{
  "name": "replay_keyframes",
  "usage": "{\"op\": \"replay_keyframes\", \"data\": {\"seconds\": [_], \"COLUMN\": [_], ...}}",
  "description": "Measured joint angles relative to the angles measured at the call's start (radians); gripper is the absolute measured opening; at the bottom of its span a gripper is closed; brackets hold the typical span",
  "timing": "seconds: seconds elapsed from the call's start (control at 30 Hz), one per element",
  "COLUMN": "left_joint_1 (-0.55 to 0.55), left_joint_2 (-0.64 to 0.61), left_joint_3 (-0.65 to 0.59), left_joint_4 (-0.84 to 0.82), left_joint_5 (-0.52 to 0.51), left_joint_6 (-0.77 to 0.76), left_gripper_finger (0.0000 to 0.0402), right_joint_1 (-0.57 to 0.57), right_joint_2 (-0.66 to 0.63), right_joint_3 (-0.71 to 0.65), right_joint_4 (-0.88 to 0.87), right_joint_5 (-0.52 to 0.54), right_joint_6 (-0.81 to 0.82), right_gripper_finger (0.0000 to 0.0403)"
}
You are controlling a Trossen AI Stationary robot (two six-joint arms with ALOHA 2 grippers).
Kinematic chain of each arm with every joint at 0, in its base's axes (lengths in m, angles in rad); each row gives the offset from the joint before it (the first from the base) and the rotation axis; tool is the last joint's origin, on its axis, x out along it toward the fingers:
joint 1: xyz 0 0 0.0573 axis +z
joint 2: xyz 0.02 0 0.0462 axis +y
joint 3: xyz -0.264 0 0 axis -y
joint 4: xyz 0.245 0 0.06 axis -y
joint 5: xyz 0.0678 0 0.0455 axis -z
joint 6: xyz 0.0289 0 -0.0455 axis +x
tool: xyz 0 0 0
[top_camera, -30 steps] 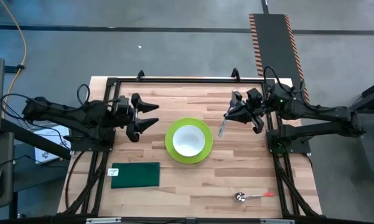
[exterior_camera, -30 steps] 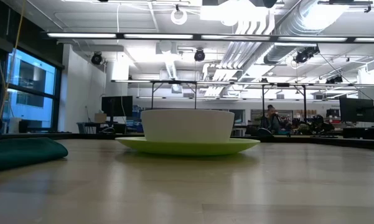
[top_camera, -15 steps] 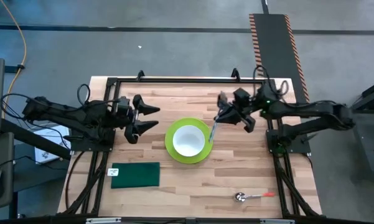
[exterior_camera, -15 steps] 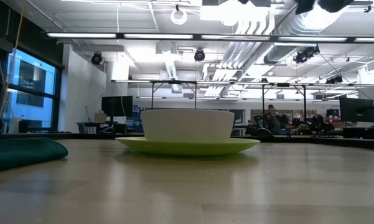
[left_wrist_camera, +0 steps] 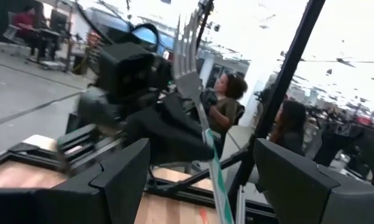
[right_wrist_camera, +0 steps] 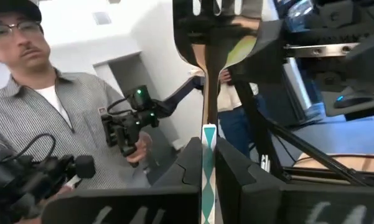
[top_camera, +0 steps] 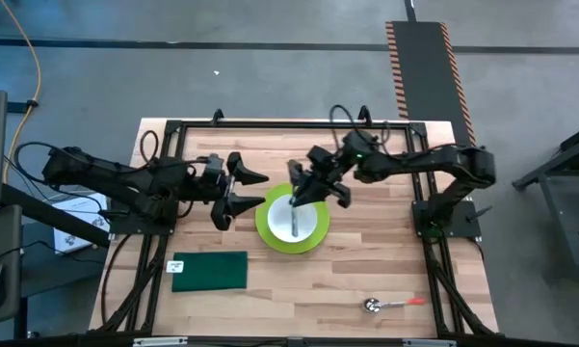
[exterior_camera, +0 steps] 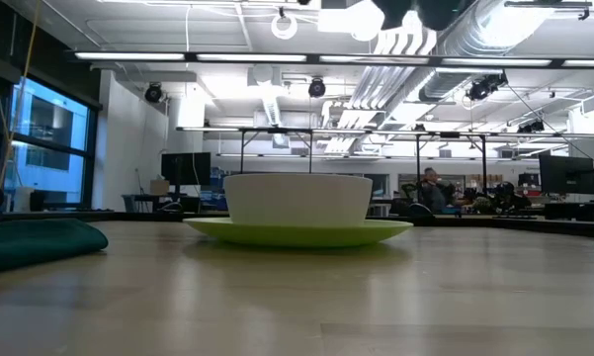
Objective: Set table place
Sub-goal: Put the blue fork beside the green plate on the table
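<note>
A white bowl stands on a lime-green plate in the middle of the wooden table; both also show in the low view. My right gripper hovers over the bowl, shut on a metal fork whose handle has a green-and-white pattern. My left gripper is open just left of the plate, its fingers pointing at the fork. In the left wrist view the fork shows between my left fingers, farther off and not touched. My right gripper pinches the fork's patterned handle between its two fingers. The tines stick out well beyond the fingertips. The fork is lifted clear, above the bowl.
A dark green cloth lies near the front left. A spoon with a red handle lies near the front right. A black frame edges the table. People stand beyond the table in the wrist views.
My right gripper has carried the fork from just right of the plate toward the left, until it is over the bowl. My left gripper has moved a little toward the right, up to the plate's left edge, and stays open.
</note>
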Motion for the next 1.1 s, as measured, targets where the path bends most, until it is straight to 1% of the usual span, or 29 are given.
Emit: {"op": "replay_keyframes", "data": {"seconds": [0.13,0.27,0.37,0.57,0.67,0.73,0.87,0.93,1.0,1.1], "left_joint_1": [0.0,0.0,0.0,0.0,0.0,0.003,0.021,0.02,0.019,0.019], "left_joint_2": [0.029,0.044,0.044,0.048,0.072,0.101,0.155,0.159,0.157,0.152], "left_joint_3": [0.048,0.065,0.068,0.068,0.069,0.069,0.069,0.069,0.069,0.069], "left_joint_4": [-0.036,-0.056,-0.052,-0.041,-0.037,-0.002,0.068,0.073,0.085,0.088], "left_joint_5": [0.012,0.026,0.064,0.07,0.061,0.062,0.099,0.1,0.1,0.097], "left_joint_6": [-0.004,-0.026,-0.035,-0.072,-0.076,-0.081,-0.105,-0.101,-0.087,-0.078], "left_gripper_finger": [0.0278,0.0278,0.0278,0.0278,0.0278,0.0278,0.0278,0.0277,0.0271,0.0252], "right_joint_1": [0.006,0.007,0.005,0.003,0.005,0.005,0.006,0.006,0.006,0.006], "right_joint_2": [0.075,0.116,0.125,0.125,0.125,0.125,0.125,0.125,0.125,0.125], "right_joint_3": [0.098,0.155,0.163,0.164,0.164,0.164,0.164,0.164,0.164,0.164], "right_joint_4": [-0.016,-0.074,-0.105,-0.126,-0.126,-0.129,-0.137,-0.143,-0.137,-0.141], "right_joint_5": [-0.038,-0.056,-0.05,-0.043,-0.034,-0.029,-0.029,-0.03,-0.03,-0.031], "right_joint_6": [0.006,-0.003,-0.021,-0.028,-0.028,-0.028,-0.028,-0.028,-0.029,-0.042], "right_gripper_finger": [0.0,0.0,0.0,0.0,0.0,0.0,0.0,0.0,0.0,0.0]}}
